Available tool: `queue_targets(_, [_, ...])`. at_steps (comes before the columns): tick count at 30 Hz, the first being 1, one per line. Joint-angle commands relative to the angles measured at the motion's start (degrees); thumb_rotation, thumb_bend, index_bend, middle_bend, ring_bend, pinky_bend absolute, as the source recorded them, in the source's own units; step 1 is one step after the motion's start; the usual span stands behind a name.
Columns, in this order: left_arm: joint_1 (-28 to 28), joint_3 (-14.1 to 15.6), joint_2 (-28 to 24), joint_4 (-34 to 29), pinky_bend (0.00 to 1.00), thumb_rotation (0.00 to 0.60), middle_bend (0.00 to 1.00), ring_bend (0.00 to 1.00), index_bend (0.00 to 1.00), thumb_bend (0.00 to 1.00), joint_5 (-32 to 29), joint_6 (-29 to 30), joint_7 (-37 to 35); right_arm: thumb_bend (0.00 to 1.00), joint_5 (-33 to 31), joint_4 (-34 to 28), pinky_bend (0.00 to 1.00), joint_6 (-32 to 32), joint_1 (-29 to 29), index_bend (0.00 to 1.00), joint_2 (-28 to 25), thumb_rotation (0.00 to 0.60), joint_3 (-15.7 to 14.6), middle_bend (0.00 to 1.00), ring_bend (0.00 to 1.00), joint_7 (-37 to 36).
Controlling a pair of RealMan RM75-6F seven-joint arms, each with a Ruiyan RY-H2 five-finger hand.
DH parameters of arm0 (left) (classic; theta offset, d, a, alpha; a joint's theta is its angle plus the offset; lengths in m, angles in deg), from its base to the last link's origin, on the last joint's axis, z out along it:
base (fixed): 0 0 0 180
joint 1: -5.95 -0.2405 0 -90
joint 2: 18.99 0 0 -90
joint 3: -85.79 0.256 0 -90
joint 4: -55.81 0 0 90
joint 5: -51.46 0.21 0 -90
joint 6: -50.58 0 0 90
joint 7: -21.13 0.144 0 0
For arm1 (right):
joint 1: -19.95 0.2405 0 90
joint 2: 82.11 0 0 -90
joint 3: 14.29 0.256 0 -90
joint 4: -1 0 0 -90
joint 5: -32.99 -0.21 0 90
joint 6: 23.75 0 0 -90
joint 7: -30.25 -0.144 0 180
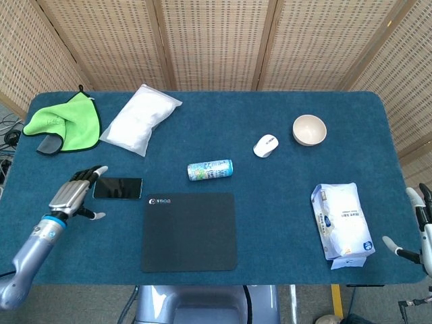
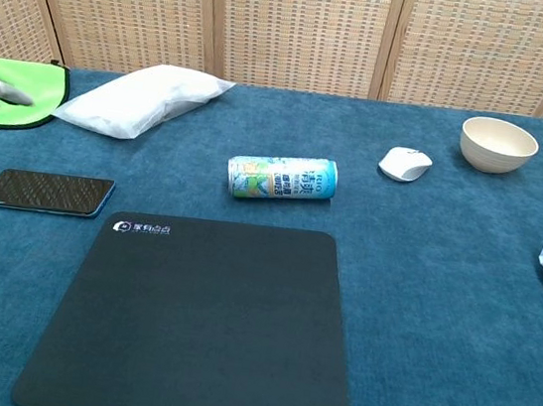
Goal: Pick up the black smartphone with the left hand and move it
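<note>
The black smartphone (image 1: 118, 188) lies flat, screen up, on the blue desk (image 1: 283, 216), just left of the dark mouse pad (image 1: 189, 231) and clear of it, its long edges free for a grasp. The left hand (image 1: 73, 196) hovers just beside the phone's left end, fingers (image 1: 91, 173) spread and extended toward it, holding nothing; it appears lined up to close over the phone. A drink can (image 1: 210, 170) rests on its side beyond the pad. Further back sit a green cloth (image 1: 64, 121) and a white bag (image 1: 140, 119). The right hand (image 1: 422, 229), at the desk's far right edge, is empty, fingers apart.
</note>
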Motion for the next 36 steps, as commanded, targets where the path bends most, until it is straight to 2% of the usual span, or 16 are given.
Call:
queue_targets(1, [7.1, -0.8, 6.1, 5.9, 0.0, 0.6, 0.0, 0.0, 0.02, 0.0, -9.8, -4.3, 7.0, 0.0, -0.8, 0.4, 0.0, -0.7, 0.3, 0.0, 0.0, 0.6, 0.2, 0.0, 0.0, -0.4])
queue_targets(8, [13.3, 0.7, 12.2, 11.7, 0.0, 0.6, 0.0, 0.0, 0.14, 0.0, -20.5, -4.9, 13.9, 0.0, -2.2, 1.0, 0.0, -1.9, 0.7, 0.0, 0.0, 0.6, 0.6, 0.0, 0.0, -1.1])
queue_targets(11, [15.1, 0.9, 14.5, 13.4, 0.0, 0.6, 0.0, 0.0, 0.2, 0.0, -23.2, -4.5, 15.3, 0.0, -2.5, 1.1, 0.0, -2.3, 0.8, 0.0, 0.0, 0.6, 0.7, 0.0, 0.0, -1.4])
queue_targets(17, [18.1, 1.6, 19.2, 17.3, 0.0, 0.6, 0.0, 0.0, 0.24, 0.0, -27.9, -2.3, 18.9, 0.0, -3.0, 1.5, 0.0, -2.8, 0.8, 0.0, 0.1, 0.6, 0.8, 0.0, 0.0, -1.9])
queue_targets(27, [19.5, 2.5, 22.4, 18.5, 0.0, 0.6, 0.0, 0.0, 0.26, 0.0, -30.4, 2.2, 22.5, 0.0, -3.8, 1.9, 0.0, -3.6, 1.0, 0.0, -0.1, 0.6, 1.0, 0.0, 0.0, -2.8])
queue_targets(36, [19.5, 2.7, 23.9, 19.7, 0.0, 0.6, 0.0, 0.0, 0.27, 0.0, -31.5, 3.3, 23.8, 0.0, -3.9, 1.9, 0.0, -3.6, 1.0, 0.0, -0.1, 0.6, 1.0, 0.0, 0.0, -3.1])
